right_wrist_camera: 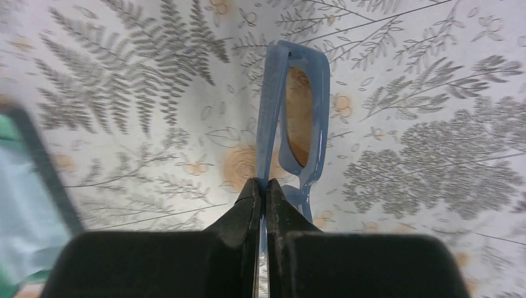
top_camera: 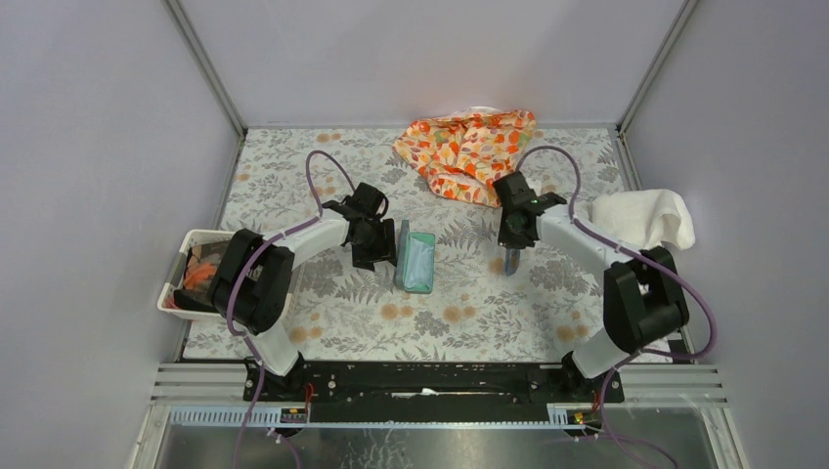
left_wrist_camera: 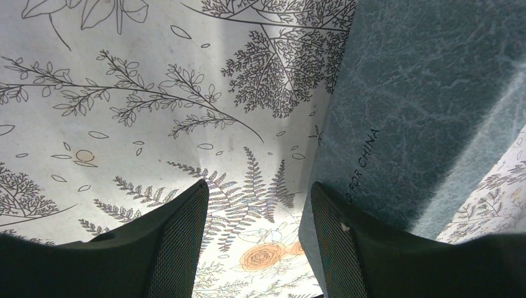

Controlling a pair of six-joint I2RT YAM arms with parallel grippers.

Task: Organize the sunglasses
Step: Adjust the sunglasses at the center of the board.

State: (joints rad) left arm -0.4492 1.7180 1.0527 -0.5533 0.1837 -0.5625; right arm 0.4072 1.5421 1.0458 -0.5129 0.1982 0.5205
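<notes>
The flowered bench point(top_camera: 323, 322) was seen with the open case point(top_camera: 415, 259) left of centre. The left fingers point(left_wrist_camera: 180, 236) were spread just beside its wall, gripping nothing. Right of the case, the sunglasses point(right_wrist_camera: 298, 118) were pinched by one thin blue edge between the closed right fingers point(right_wrist_camera: 248, 211). So slim a hold could be lost, and the pair swung or dropped if lifted sharply.

Sunglasses point(right_wrist_camera: 294, 118): translucent blue frame, amber-brown lenses. Table covering point(top_camera: 469, 313): off-white, printed with grey ferns and leaves, scattered orange blossoms. Case point(left_wrist_camera: 422, 93): dark grey-teal outside, faintly marbled; teal-green lining. Cloth point(top_camera: 418, 262) inside it: light blue. Crumpled fabric point(top_camera: 469, 151) at rear: orange, with white and yellow leaf shapes. Towel point(top_camera: 645, 217): white. Bin point(top_camera: 191, 239): white; contents appear orange and dark, indistinct from above. Right gripper point(right_wrist_camera: 263, 184): black throughout.
</notes>
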